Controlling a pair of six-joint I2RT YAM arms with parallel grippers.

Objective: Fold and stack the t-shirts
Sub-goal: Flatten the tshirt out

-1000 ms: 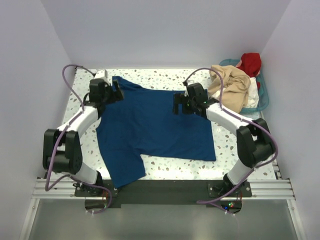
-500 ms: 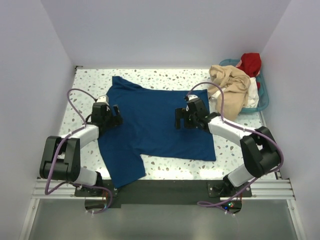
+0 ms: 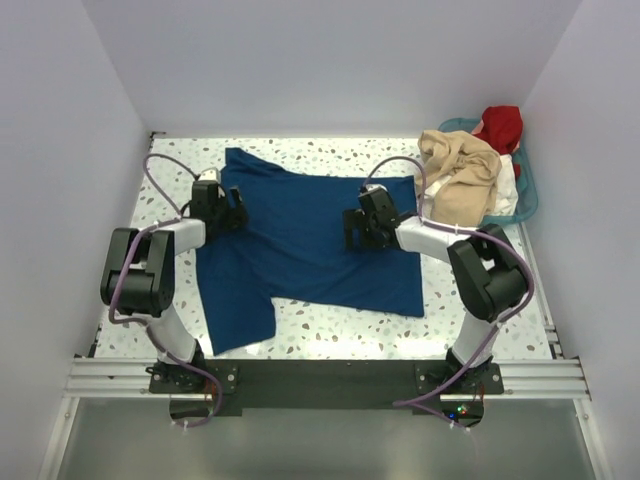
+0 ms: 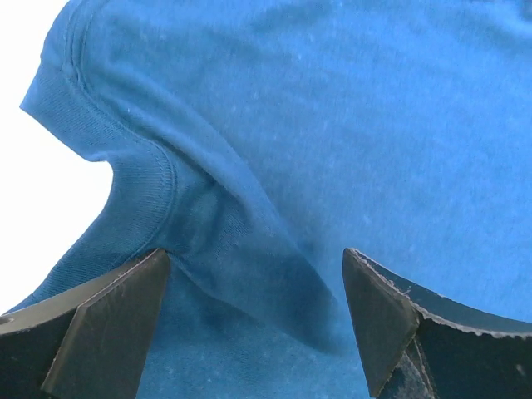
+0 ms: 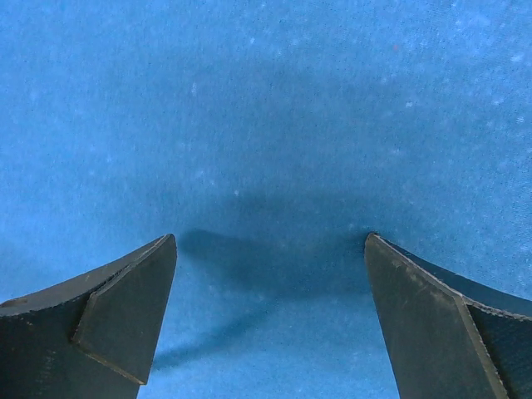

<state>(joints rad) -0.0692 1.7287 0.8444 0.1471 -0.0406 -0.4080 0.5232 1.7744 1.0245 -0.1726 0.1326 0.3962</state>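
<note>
At the left side of the speckled table [image 3: 330, 155], the left arm folds back on itself, and the left gripper [image 3: 228, 208] sits low over the left edge of the navy t-shirt [image 3: 300, 250]. Its wrist view shows the left gripper [image 4: 253, 266] with both fingers spread wide and nothing clamped between them. The navy t-shirt [image 4: 349, 125] fills that view, with a ribbed hem curving in at the left and a soft ridge of cloth running down between the fingers.

Across the middle of the table the navy t-shirt lies opened out and mostly flat. One corner reaches toward the far left, and a long flap hangs toward the near left edge.

Further right, the right gripper [image 3: 357, 225] presses down on the shirt's right half. Its wrist view shows the right gripper [image 5: 270, 241] also spread wide and holding nothing, against smooth blue cloth [image 5: 266, 100] that carries the fingers' shadow.

At the far right corner stands a teal basket [image 3: 528, 195]. A beige t-shirt [image 3: 460, 175] is heaped over its left rim, a red t-shirt [image 3: 500, 125] is bunched at the back, and a strip of white t-shirt [image 3: 507, 192] shows between them.
</note>
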